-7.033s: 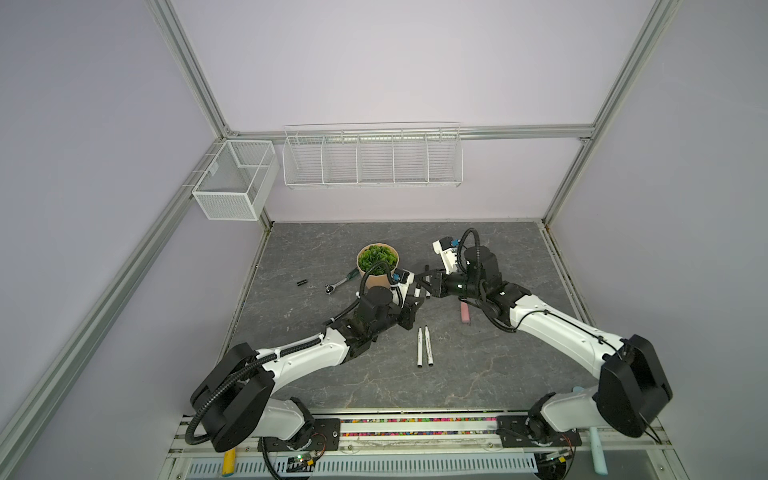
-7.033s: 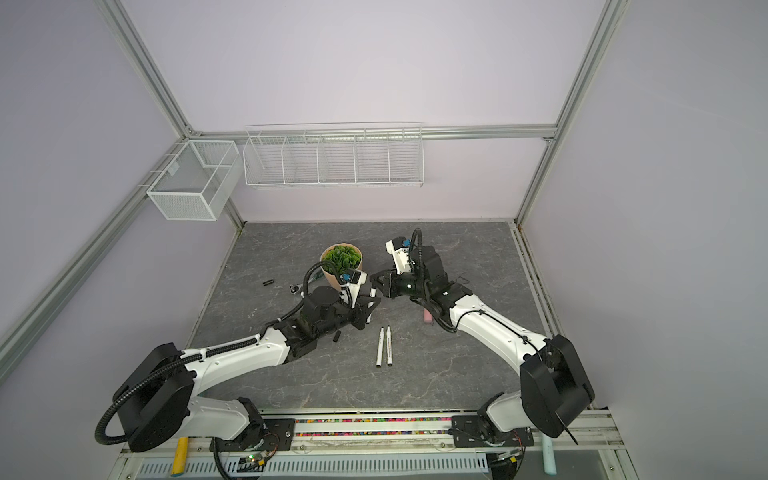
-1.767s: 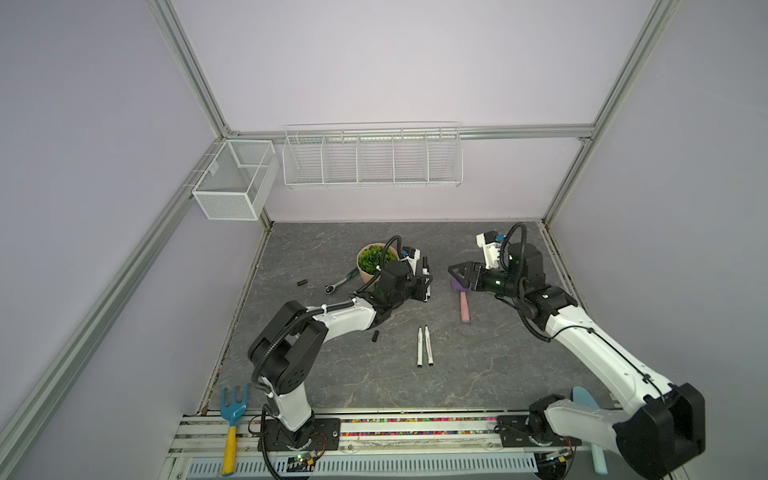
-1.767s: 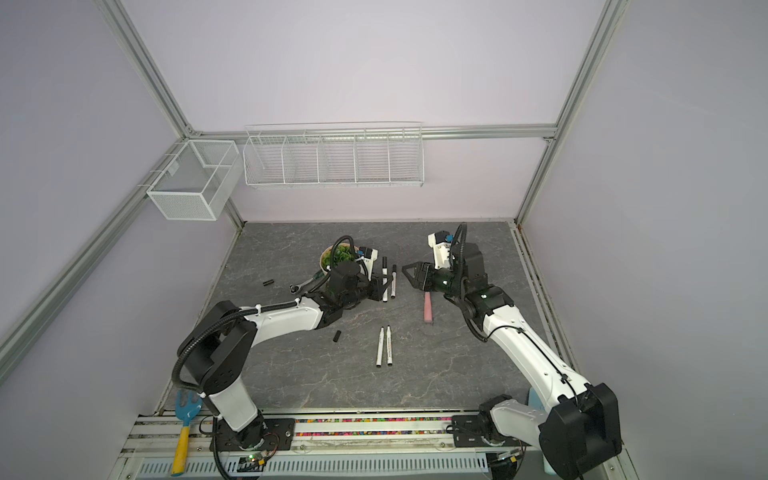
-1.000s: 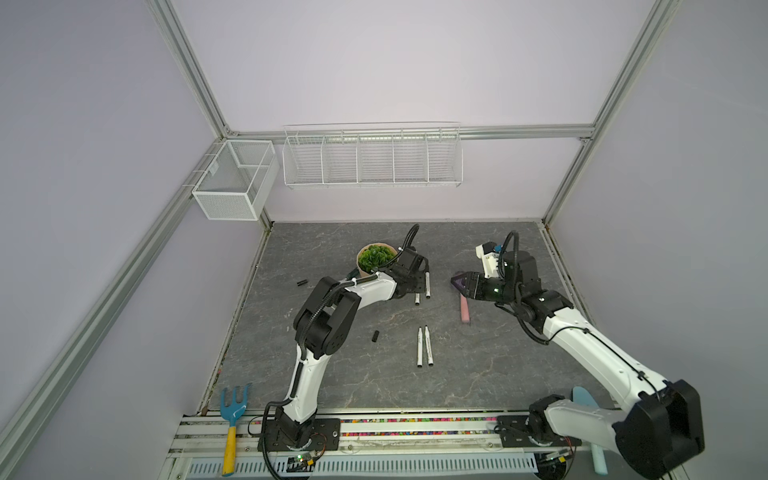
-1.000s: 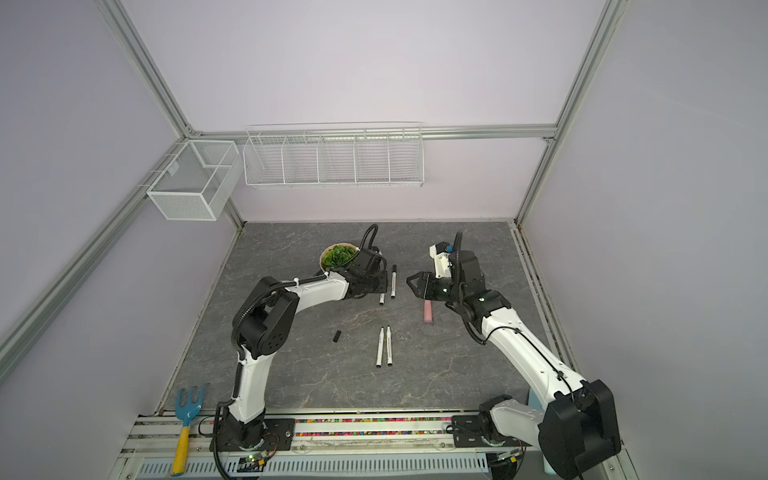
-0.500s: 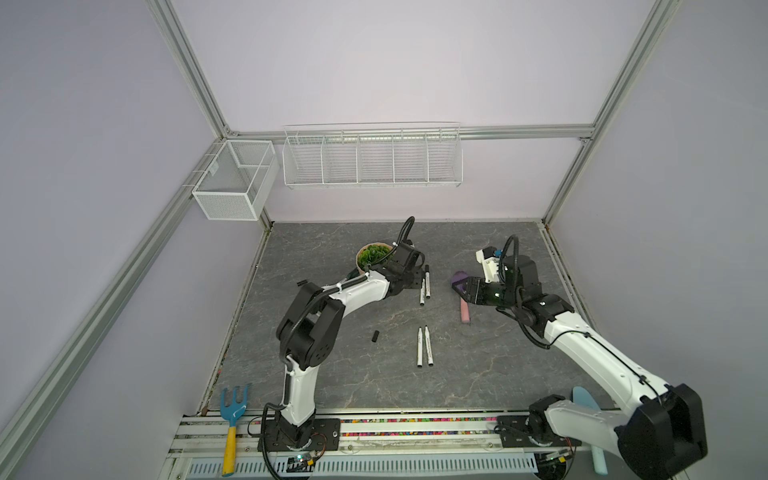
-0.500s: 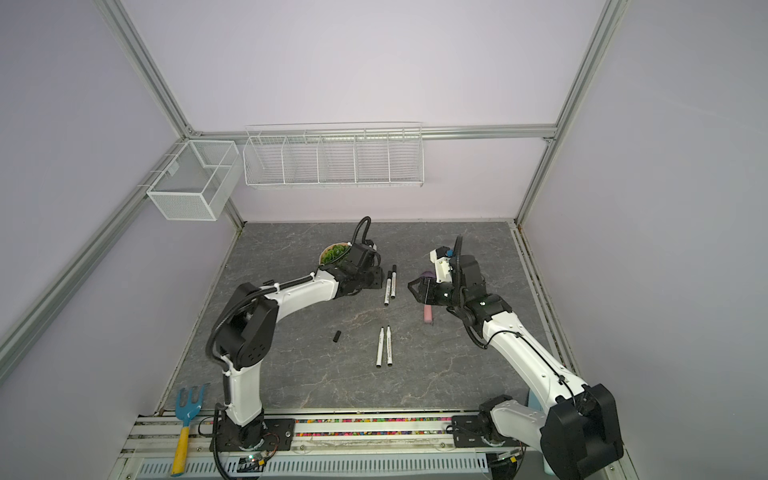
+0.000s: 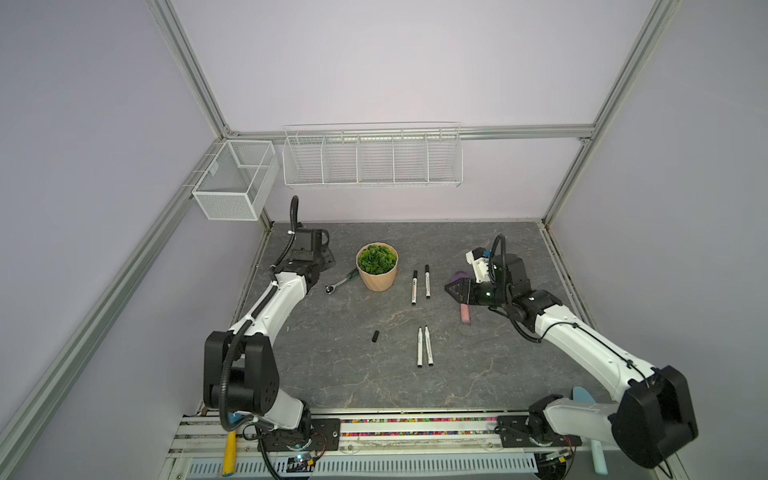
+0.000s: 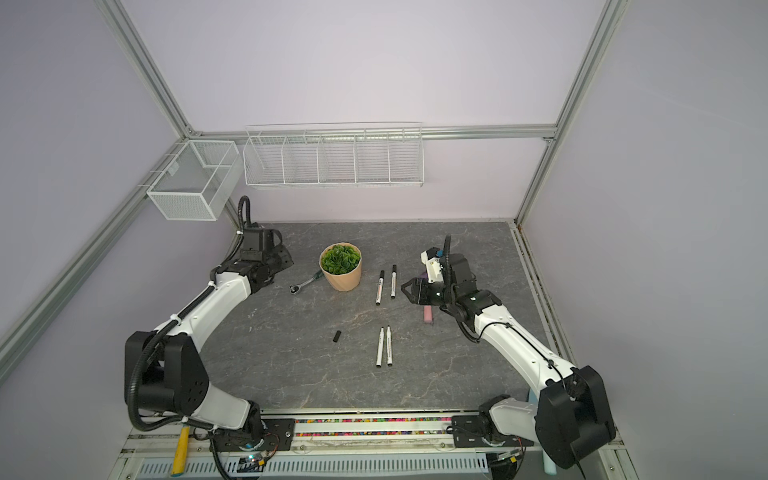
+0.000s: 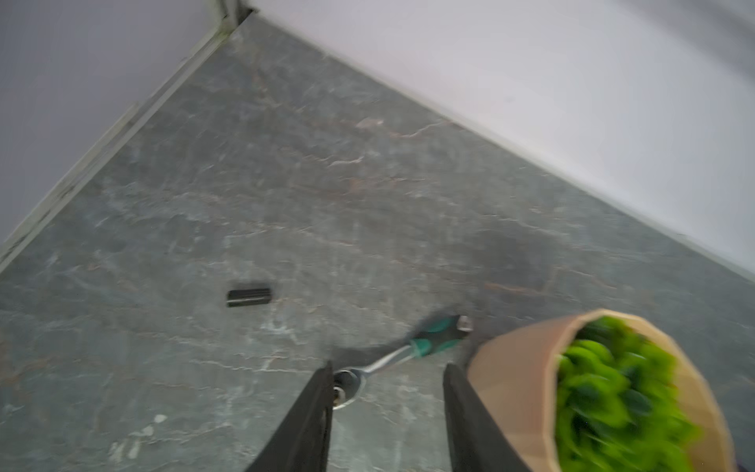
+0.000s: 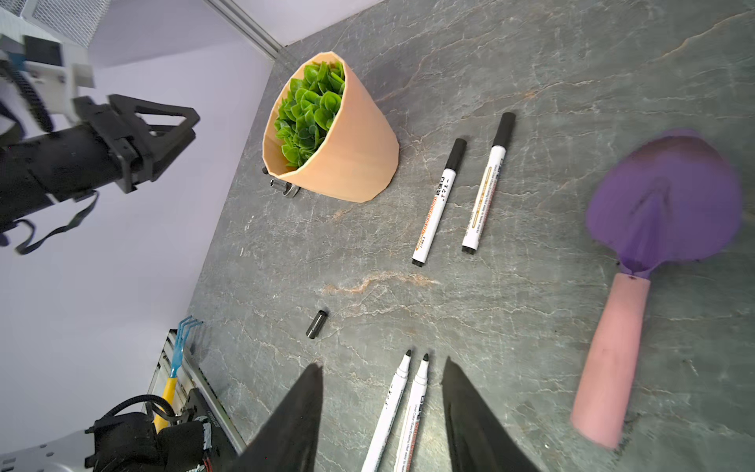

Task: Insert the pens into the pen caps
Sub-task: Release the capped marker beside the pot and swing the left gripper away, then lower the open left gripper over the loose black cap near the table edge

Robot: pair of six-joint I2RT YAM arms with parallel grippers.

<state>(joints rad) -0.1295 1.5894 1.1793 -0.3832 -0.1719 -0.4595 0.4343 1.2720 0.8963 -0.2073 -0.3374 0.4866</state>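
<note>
Left pincer hangs apart and empty near one loose cap. A second cap lies mid-surface. Two capped pens sit beside the pot and two bare pens nearer the front, so four total. Barrel print's too small to read. Right pincer is apart and empty too.

Left arm stretched toward one o'clock; left pincer parted, empty. Right arm reaching toward ten o'clock; right pincer pointing to nine o'clock, jaws parted, empty.

Two pens right of pot, wrench left
</note>
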